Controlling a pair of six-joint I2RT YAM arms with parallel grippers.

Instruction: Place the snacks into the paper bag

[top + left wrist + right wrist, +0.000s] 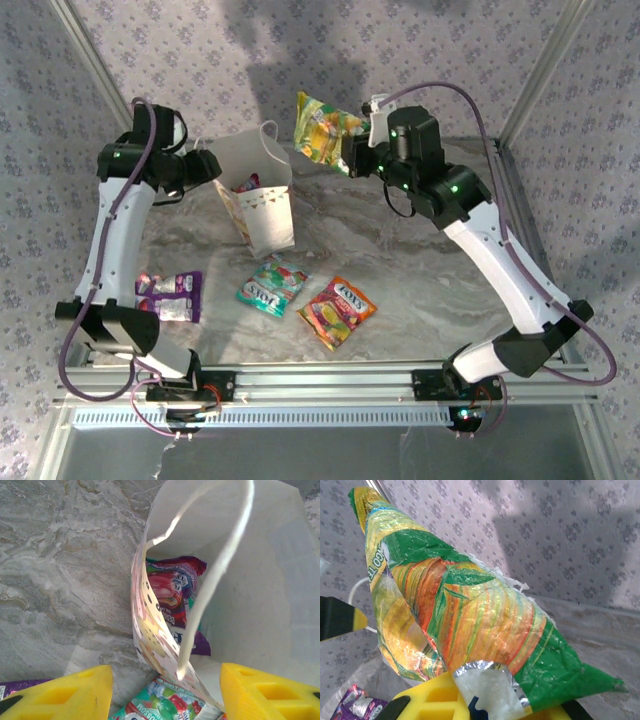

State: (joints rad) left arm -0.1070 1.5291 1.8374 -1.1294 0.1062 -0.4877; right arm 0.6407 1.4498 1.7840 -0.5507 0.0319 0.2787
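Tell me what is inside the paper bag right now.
Inside the paper bag is a purple packet with red fruit on it. Under it, green parts of another packet can be seen.

The glossy candy packet (322,131) is yellow-green with orange streaks. The small paper bag (268,212) is white, pastel-printed.

Bright even light; soft shadow on backdrop (300,70); glare on snack (470,620) (right wrist).

White paper bag (268,215) upright, packets (172,587) inside; yellow-green snack (322,130) aloft.
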